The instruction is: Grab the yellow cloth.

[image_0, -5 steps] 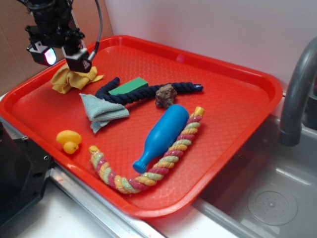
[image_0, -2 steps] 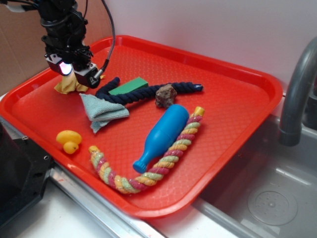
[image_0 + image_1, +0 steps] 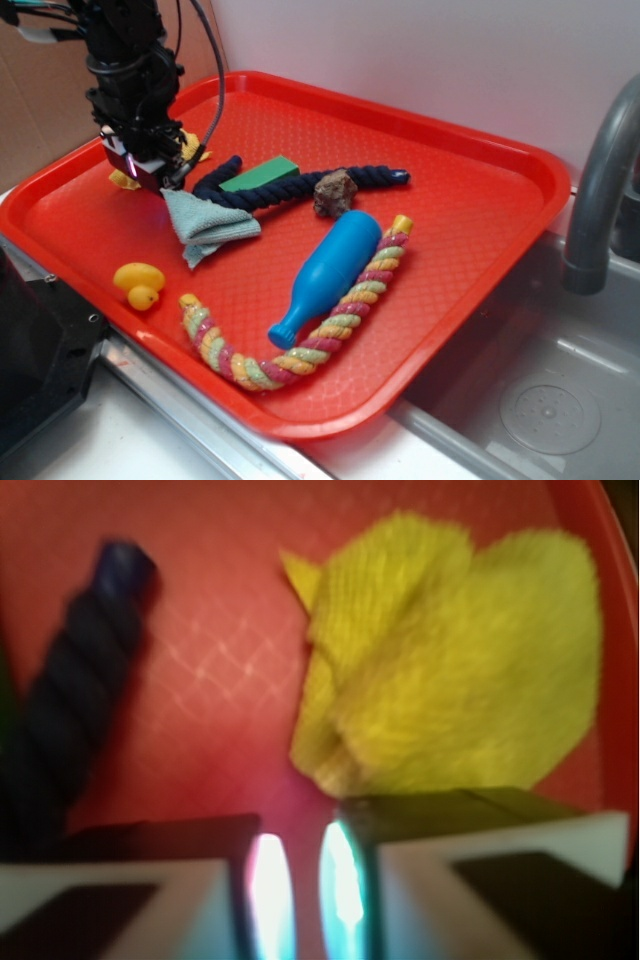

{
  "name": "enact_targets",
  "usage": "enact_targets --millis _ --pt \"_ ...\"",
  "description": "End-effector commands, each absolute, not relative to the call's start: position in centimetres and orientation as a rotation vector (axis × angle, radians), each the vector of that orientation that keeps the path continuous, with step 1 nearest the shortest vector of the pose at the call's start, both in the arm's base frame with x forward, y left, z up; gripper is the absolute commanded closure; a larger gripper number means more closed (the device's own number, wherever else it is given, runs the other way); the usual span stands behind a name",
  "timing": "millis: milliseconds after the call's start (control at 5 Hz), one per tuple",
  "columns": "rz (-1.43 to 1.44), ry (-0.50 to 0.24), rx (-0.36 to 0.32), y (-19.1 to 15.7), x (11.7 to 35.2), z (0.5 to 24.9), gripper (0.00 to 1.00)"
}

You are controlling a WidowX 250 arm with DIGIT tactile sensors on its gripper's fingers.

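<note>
Rubber duck near the red tray's front-left edge, blue-grey cloth behind it, gripper low over the yellow cloth by the far-left edge, jaws nearly closed, gripping nothing visible

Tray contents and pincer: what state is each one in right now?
pincer: lowered at the yellow cloth, open or shut unclear
yellow cloth: crumpled, flat on the tray, not lifted
blue-grey cloth: folded, lying loose
blue bottle: on its side
striped rope: curved around the bottle
dark rope: stretched out
duck: untouched
tray: flat
</note>
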State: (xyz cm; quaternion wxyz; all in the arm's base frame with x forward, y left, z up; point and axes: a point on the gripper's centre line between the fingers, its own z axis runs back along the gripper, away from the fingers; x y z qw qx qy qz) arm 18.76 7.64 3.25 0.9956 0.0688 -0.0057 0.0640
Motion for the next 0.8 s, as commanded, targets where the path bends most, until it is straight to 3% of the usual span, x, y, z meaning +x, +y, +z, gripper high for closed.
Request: enact_targets --millis 0,400,600 --pt "0.117 -0.017 0.165 7.8 18.2 5.9 0.0" --pt "0.117 -0.017 0.165 7.8 18.2 5.9 0.0" --pt "0.269 -0.041 0.172 9.5 19.5 4.9 0.0"
